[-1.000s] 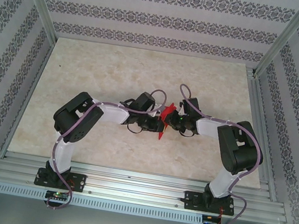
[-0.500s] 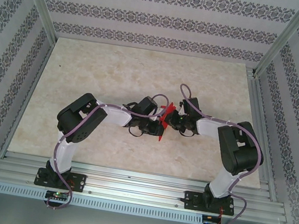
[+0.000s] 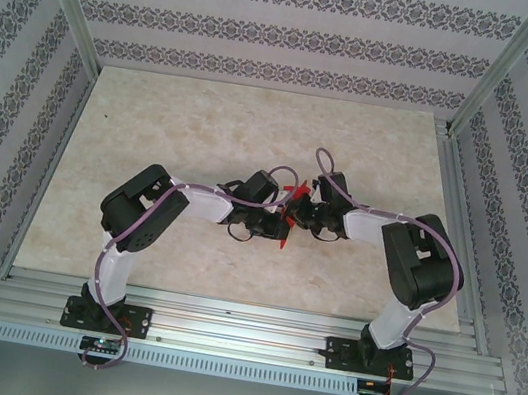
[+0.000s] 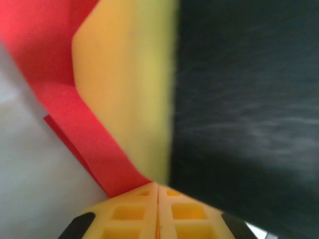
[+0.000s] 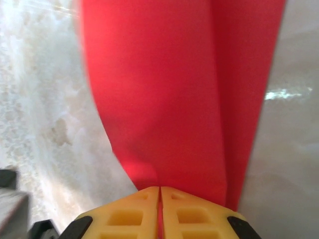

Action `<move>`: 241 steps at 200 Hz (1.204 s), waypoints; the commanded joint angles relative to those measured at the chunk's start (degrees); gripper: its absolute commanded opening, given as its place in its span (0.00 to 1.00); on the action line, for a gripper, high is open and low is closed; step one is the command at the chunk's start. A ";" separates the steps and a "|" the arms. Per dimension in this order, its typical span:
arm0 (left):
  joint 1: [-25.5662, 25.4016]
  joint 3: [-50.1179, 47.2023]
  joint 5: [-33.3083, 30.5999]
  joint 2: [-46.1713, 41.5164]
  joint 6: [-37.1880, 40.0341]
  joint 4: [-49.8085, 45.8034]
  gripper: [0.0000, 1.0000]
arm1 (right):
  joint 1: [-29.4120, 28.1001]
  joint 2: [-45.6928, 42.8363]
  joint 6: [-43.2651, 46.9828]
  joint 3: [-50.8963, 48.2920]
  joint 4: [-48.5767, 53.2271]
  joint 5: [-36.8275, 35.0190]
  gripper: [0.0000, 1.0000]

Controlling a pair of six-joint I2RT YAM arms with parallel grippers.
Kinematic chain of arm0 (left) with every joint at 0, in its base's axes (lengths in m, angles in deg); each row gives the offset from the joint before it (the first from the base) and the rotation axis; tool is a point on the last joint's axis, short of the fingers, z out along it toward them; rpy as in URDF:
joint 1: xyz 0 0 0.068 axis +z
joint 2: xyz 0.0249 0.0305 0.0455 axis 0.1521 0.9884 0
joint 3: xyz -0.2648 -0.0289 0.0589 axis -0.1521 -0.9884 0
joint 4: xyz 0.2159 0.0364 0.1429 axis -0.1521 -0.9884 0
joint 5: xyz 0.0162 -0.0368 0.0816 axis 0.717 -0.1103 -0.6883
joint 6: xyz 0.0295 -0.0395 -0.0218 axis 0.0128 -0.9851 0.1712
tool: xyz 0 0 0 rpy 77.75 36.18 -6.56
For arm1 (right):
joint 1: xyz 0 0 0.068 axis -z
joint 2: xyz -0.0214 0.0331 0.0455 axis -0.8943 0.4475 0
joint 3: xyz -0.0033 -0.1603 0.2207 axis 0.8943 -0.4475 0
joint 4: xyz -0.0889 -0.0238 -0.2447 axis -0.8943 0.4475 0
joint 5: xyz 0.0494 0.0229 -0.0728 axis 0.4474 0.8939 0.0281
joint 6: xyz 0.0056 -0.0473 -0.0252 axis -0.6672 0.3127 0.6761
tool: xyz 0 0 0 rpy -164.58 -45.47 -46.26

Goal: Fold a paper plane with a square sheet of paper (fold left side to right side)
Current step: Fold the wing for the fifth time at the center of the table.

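Walls papered in a banded pattern and bare metal frame rails enclose a pale marbled tabletop (image 3: 206,117). The two arms meet tip to tip near the centre of the tabletop, slightly toward its near edge. The red paper (image 5: 169,99) sits between them, folded, with creased layers visible. The left end effector (image 4: 157,186) is closed, its yellow pads pressed together on one edge of the red paper. The right end effector (image 5: 159,189) is likewise closed, pinching the opposite edge. Whether the red paper touches the tabletop cannot be determined. A blurred yellow and black surface lies just beside the sheet in the left wrist view.
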 commanded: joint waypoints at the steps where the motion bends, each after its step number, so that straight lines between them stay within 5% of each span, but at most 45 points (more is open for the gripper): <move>1: -1.84 -1.07 -4.63 3.19 2.02 -9.84 0.09 | -0.24 1.44 3.13 1.72 1.75 -3.81 0.10; 241: -2.29 -1.11 -4.13 5.34 3.08 -12.63 0.08 | 11.03 12.35 16.89 16.51 5.91 -8.82 0.11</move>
